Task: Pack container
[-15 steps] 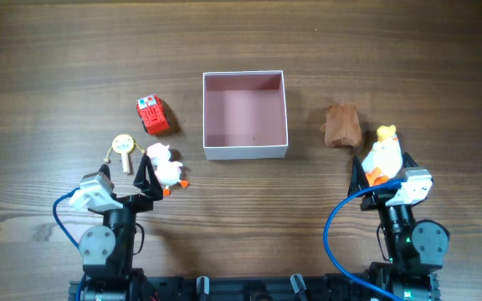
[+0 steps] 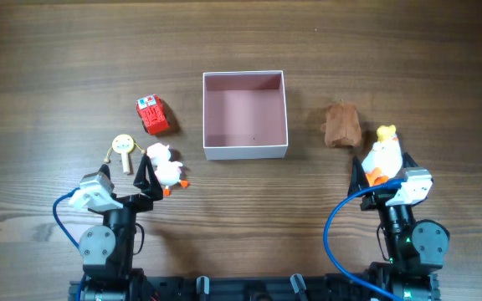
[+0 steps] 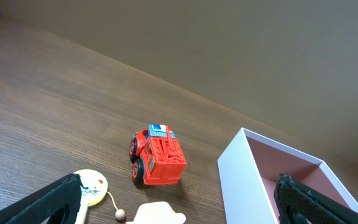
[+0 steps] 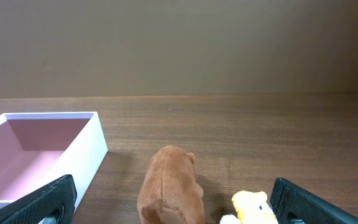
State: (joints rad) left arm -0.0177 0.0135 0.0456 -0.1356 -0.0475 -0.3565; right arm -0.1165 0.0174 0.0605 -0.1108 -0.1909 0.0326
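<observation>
**Both grippers spread wide, toys all lying outside the container**

The container (image 2: 245,151) sits in the middle of the wooden table (image 2: 48,58), a bit toward the far side. It's a square box with white walls, and only its pale pink floor is showing.

On the left side, a red toy truck (image 2: 152,115) is just left of the box, not touching it. Nearer the arm there's a round cream toy on a stick (image 2: 123,148), with a white duck toy (image 2: 166,167) right beside it. The left gripper (image 3: 178,194) is opened wide, its fingers (image 3: 55,200) out at the edges of the wrist view. The top of the white duck pokes up between them, but nothing is clamped.

On the right side, a brown plush animal (image 2: 340,124) lies right of the box with a clear gap. A yellow-headed duck toy (image 2: 384,155) sits just beyond it toward the arm. The right gripper (image 4: 173,198) is spread wide too, and that duck lies on the table well below its fingers. Neither finger touches it.
</observation>
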